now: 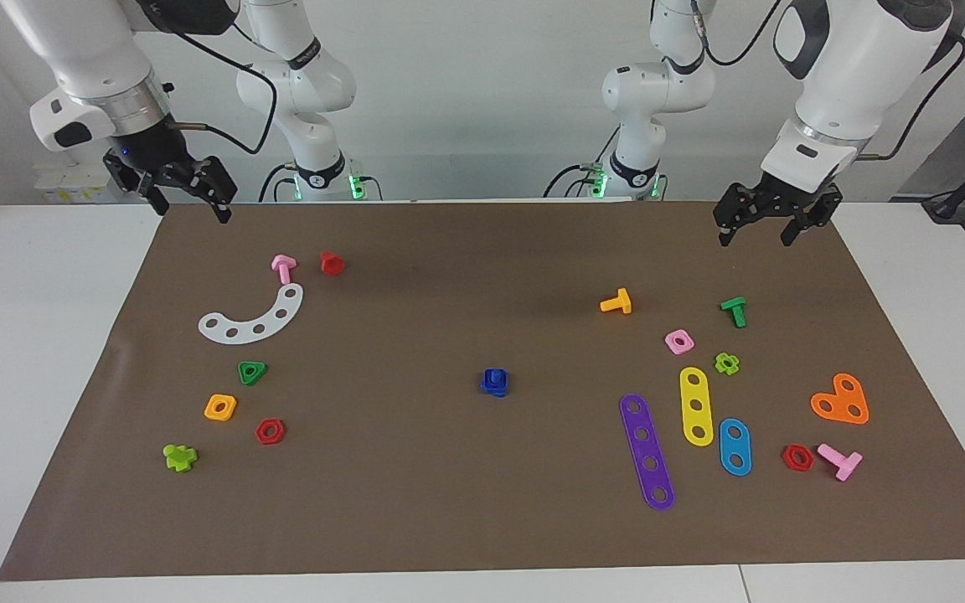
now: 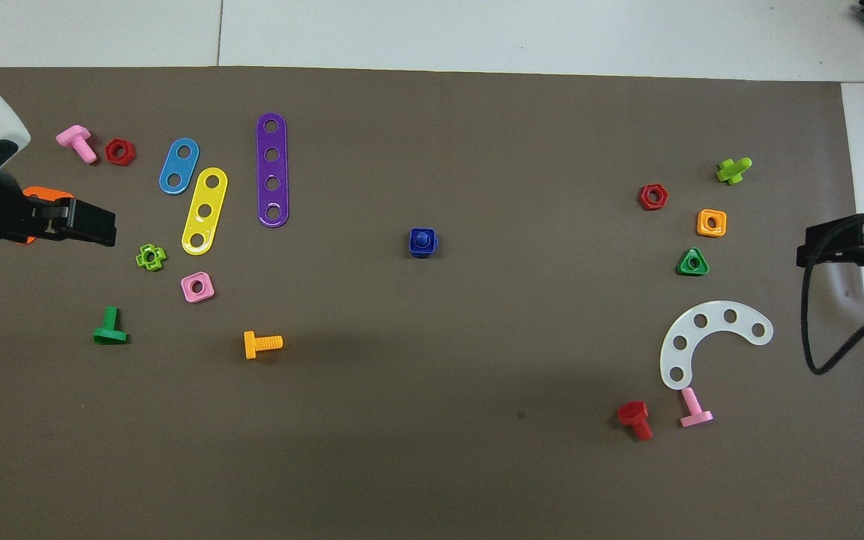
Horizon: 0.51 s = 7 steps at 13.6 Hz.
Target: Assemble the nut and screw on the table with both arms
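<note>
The nut (image 1: 495, 383) sits threaded on the screw (image 2: 422, 239) at frame centre on the table (image 1: 449, 519), assembly apparently complete, while left gripper (image 1: 766, 224) and right gripper (image 1: 187, 198) hang spread, empty, at upper corners.

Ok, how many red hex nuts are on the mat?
2. One red nut lies toward the right arm's end beside the orange nut; the other toward the left arm's end beside a pink bolt. None looks hidden.
</note>
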Available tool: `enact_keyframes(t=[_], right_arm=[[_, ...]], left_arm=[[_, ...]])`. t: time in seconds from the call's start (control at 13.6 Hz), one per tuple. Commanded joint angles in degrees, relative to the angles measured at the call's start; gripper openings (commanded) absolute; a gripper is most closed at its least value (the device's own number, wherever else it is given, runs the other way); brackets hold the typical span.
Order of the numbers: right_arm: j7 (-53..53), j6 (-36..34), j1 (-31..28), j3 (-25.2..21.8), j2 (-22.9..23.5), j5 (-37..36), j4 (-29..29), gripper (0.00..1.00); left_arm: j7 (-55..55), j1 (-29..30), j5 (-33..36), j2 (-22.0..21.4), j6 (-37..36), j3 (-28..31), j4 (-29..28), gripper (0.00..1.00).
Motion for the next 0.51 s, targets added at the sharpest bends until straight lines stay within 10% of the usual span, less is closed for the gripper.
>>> enact_keyframes(t=[0.0,0.44], right_arm=[[0.4,-0.5,-0.4,0.5,-0.8,-0.2,-0.5,1.0],[0.4,-0.5,-0.5,0.5,-0.8,-0.2,-0.5,1.0]], left_arm=[[2.1,-0.3,1.0,-1.0,-0.4,0.2,-0.1,1.0],[2.8,0.3,0.7,-1.3,-0.6,0.4,-0.4,1.0]])
